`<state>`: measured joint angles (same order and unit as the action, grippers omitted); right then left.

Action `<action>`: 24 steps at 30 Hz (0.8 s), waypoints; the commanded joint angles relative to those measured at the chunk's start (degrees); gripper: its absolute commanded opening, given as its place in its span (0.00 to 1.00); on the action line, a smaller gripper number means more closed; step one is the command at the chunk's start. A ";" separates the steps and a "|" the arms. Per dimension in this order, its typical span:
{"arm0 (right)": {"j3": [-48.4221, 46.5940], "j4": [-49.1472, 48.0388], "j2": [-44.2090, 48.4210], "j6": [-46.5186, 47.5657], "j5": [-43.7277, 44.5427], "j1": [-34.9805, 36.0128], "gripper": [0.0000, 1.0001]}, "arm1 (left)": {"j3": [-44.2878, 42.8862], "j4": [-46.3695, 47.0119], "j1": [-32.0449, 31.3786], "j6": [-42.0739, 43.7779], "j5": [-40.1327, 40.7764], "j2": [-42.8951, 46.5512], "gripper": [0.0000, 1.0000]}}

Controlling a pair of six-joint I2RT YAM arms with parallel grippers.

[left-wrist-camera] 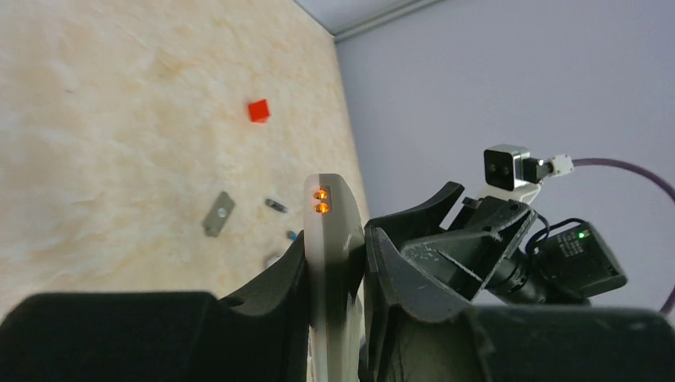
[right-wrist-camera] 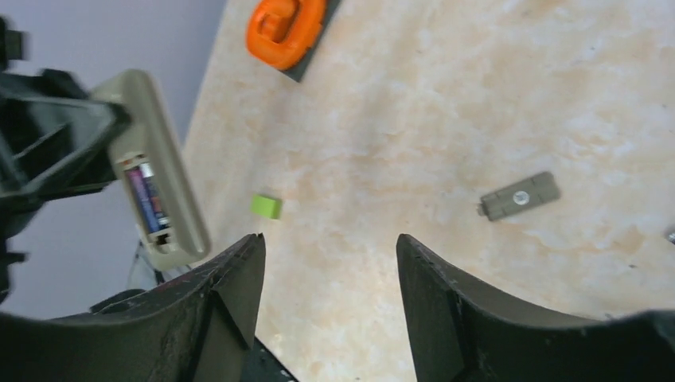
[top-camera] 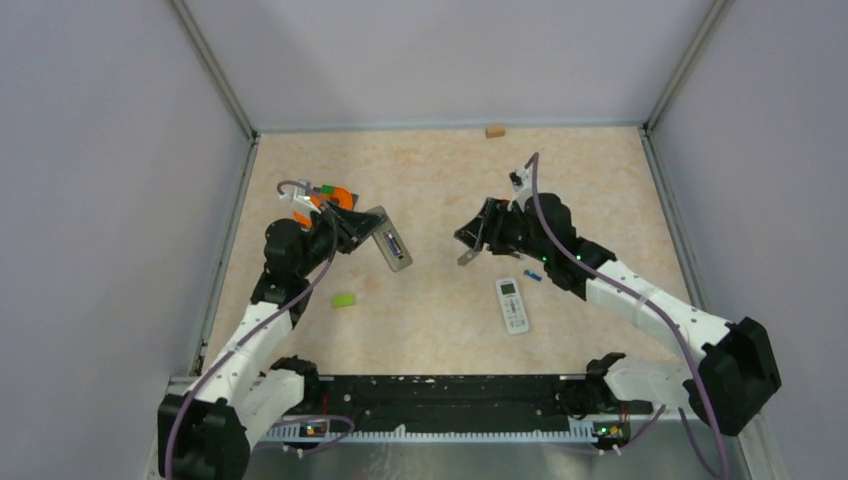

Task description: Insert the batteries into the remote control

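My left gripper [top-camera: 365,228] is shut on one end of the grey-beige remote control [top-camera: 392,250] and holds it off the table. Its open compartment faces my right gripper, and two batteries [right-wrist-camera: 148,196], purple and blue, lie inside it. In the left wrist view the remote control [left-wrist-camera: 328,231] stands edge-on between the fingers. My right gripper [right-wrist-camera: 330,243] hangs open and empty a short way right of the remote. A loose blue battery [top-camera: 533,277] lies on the table by the right arm, and a dark battery [left-wrist-camera: 276,205] lies near it.
The grey battery cover [right-wrist-camera: 519,196] lies flat on the table. A white remote [top-camera: 512,305] lies front of centre. A green block [top-camera: 343,299] sits near the left arm, an orange object [top-camera: 332,198] behind the left gripper, and a small tan block [left-wrist-camera: 258,111] by the back wall.
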<state>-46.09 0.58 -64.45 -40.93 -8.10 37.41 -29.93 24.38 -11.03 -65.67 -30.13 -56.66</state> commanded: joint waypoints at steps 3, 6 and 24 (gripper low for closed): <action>-5.26 6.91 -7.43 10.14 3.19 -0.41 0.59 | -3.09 -21.16 0.65 17.04 11.27 11.91 0.00; -5.42 5.72 -10.28 12.38 1.59 -0.38 0.60 | -2.96 -22.78 0.66 18.32 12.14 14.16 0.00; -19.68 15.43 -36.97 22.24 18.79 6.99 0.35 | -1.27 -18.94 0.83 16.56 7.44 13.75 0.00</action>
<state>-62.08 13.61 -99.77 -22.55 6.24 44.14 -30.85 1.04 -10.55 -49.04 -20.64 -42.89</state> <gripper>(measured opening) 0.352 0.285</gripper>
